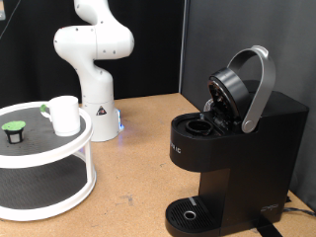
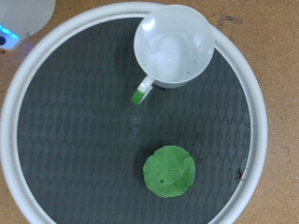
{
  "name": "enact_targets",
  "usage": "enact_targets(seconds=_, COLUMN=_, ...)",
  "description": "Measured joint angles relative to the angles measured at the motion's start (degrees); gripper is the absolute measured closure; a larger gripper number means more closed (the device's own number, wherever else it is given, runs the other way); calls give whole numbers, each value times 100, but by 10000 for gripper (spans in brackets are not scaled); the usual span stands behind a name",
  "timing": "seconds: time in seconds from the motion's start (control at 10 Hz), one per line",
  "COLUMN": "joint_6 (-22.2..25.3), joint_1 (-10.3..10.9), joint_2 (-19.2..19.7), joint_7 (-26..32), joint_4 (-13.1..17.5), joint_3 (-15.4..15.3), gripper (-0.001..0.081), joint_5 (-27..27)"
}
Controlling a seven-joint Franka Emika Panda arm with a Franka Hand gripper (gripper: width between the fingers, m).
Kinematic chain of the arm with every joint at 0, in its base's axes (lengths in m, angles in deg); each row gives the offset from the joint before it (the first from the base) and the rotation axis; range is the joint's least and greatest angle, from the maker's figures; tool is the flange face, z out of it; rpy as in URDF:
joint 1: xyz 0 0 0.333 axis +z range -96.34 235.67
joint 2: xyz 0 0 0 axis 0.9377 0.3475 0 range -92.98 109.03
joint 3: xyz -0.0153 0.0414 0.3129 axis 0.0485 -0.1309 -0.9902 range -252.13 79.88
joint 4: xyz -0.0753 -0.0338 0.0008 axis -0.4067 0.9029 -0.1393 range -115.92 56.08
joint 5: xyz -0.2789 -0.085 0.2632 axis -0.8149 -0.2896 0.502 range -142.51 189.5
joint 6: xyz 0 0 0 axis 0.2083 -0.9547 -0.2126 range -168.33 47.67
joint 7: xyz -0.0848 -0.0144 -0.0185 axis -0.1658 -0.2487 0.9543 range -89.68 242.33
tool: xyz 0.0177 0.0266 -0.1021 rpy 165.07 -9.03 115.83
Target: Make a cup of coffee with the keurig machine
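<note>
The keurig machine (image 1: 232, 138), a large boxy black coffee maker with a grey-silver arched lid handle, stands at the exterior view's right with its lid raised; the brew chamber appears unloaded, though its inside is too dark to confirm. The cup (image 1: 64, 114), a small plain white ceramic mug, rests empty on the upper tier of a round white two-tier stand (image 1: 69, 156); a small dark pod with a green top (image 1: 14, 130) sits apart from it. Judged progress: lid opened only; pod and cup unplaced. The gripper shows in neither view, so its opening cannot be told. The stand's raised rim bounds both items; the bare tabletop (image 1: 138, 168) between stand and machine offers open room.
</note>
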Motion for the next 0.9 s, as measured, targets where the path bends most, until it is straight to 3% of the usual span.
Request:
enact_targets(seconds=0.4, joint_6=-878, joint_1=-5, joint_2=327, joint_7=-288, joint_4=-592, joint_3=26, gripper=3, joint_5=-43)
enact_targets(seconds=0.6, joint_6=-1413, joint_1=-4, joint_2=444, joint_7=-125, joint_4=-951, joint_3=107, gripper=3, joint_5=-220)
enact_targets(seconds=0.9, joint_6=-1704, joint_1=2, joint_2=433, joint_7=-119, joint_4=-1106, joint_3=154, gripper=3, joint_5=-203)
